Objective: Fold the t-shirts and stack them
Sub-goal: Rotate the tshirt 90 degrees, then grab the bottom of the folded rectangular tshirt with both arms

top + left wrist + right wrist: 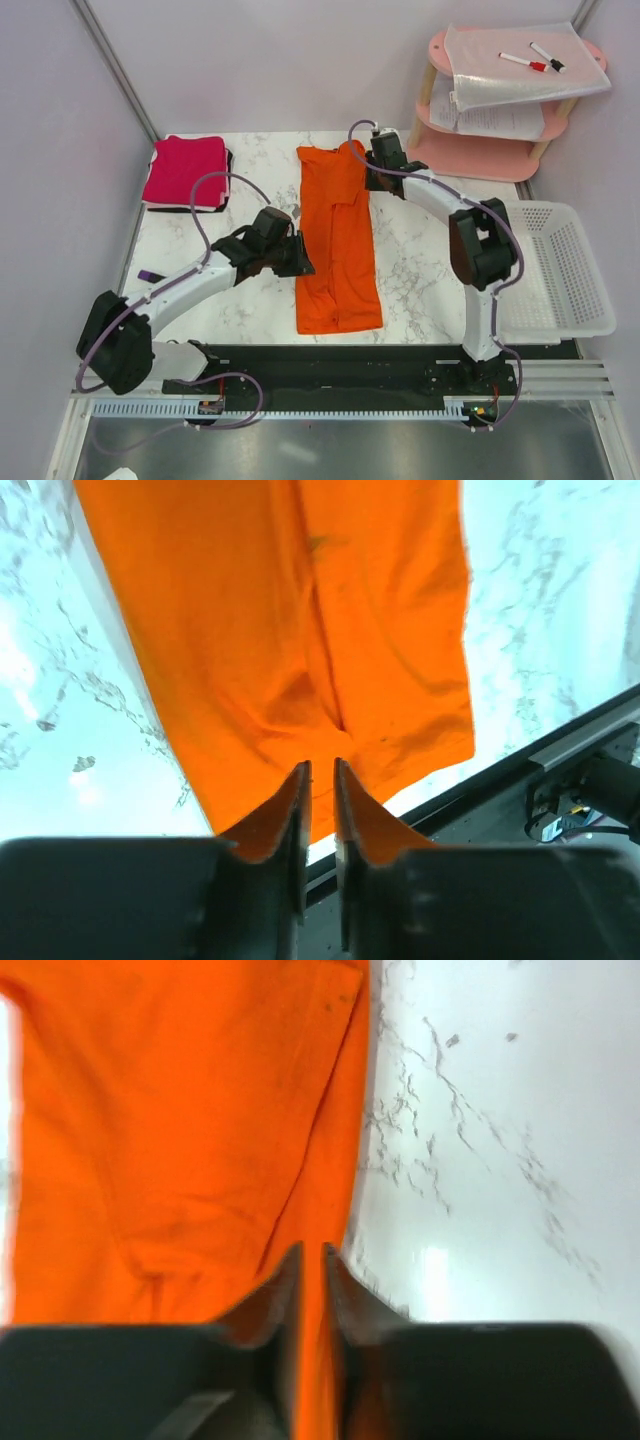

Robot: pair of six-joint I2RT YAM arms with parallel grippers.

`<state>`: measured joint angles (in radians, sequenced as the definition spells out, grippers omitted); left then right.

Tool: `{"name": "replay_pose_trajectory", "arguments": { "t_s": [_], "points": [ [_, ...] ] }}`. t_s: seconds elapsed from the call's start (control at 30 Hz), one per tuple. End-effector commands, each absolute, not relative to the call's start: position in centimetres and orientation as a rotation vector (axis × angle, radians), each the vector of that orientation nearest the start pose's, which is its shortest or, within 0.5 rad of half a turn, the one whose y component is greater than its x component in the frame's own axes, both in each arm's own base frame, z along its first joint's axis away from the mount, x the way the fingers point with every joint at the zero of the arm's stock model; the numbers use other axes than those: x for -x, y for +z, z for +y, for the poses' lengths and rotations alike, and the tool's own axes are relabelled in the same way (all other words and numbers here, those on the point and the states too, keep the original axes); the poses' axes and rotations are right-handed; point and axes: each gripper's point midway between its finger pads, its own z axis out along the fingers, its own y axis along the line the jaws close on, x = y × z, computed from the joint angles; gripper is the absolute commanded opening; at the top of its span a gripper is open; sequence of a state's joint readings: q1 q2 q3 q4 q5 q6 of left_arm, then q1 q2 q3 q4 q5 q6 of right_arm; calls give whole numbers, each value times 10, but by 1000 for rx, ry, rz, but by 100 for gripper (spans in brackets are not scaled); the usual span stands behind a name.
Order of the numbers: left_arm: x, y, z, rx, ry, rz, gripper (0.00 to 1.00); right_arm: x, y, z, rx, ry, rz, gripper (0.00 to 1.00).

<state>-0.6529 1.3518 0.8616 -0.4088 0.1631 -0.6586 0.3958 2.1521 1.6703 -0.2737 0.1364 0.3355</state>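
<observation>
An orange t-shirt (pixel 338 240) lies as a long strip down the middle of the marble table (pixel 420 250). My left gripper (pixel 303 262) is at the shirt's left edge about halfway along. In the left wrist view (pixel 320 770) the jaws stand almost together on the orange cloth (pixel 300 630), and a crease runs to the tips. My right gripper (pixel 368 178) is at the shirt's far right edge. In the right wrist view (pixel 312 1252) it is slightly open with orange cloth (pixel 180 1130) filling the gap. A folded pink t-shirt (pixel 185 168) lies on a dark one at the far left.
A white mesh basket (pixel 560 265) stands at the right edge. A pink shelf unit (pixel 480 155) with papers and markers is at the back right. A small purple item (pixel 150 275) lies at the left edge. A black base strip (pixel 340 360) runs along the near side.
</observation>
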Motion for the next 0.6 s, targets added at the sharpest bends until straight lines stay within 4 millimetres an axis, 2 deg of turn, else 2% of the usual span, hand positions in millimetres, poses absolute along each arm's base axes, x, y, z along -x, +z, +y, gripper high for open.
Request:
{"name": "replay_pose_trajectory", "arguments": {
  "t_s": [0.0, 0.03, 0.07, 0.1, 0.13, 0.17, 0.2, 0.23, 0.3, 0.33, 0.4, 0.43, 0.5, 0.57],
  "points": [
    [-237, 124, -236, -104, -705, 2501, 44, -495, 206, 215, -20, 431, 2087, 38],
    [-232, 117, -232, -88, -696, 2519, 80, -473, 183, 214, -12, 459, 2154, 44],
    [-229, 112, -229, -75, -687, 2528, 90, -460, 180, 211, -20, 474, 2170, 54],
    [-225, 108, -227, -65, -688, 2539, 96, -442, 190, 213, -15, 534, 2165, 57],
    [-218, 101, -222, -37, -683, 2557, 100, -415, 163, 214, 9, 583, 2247, 60],
    [-215, 97, -219, -22, -676, 2563, 100, -401, 155, 213, 7, 610, 2274, 65],
    [-211, 92, -216, -9, -672, 2575, 100, -385, 159, 211, 7, 644, 2277, 70],
    [-205, 85, -211, 14, -665, 2593, 100, -359, 132, 208, -1, 668, 2357, 73],
    [-197, 77, -208, 24, -670, 2621, 99, -327, 124, 206, 7, 730, 2414, 82],
    [-190, 68, -205, 52, -668, 2646, 97, -306, 103, 200, -6, 730, 2479, 84],
    [-183, 63, -206, 63, -697, 2662, 96, -280, 97, 195, -1, 760, 2524, 86],
    [-176, 55, -203, 82, -697, 2685, 95, -263, 83, 190, -8, 754, 2572, 86],
    [-170, 49, -203, 96, -730, 2691, 91, -243, 81, 186, -14, 774, 2599, 86],
    [-166, 47, -205, 95, -763, 2694, 89, -222, 67, 181, -42, 782, 2658, 86]
  ]
}}
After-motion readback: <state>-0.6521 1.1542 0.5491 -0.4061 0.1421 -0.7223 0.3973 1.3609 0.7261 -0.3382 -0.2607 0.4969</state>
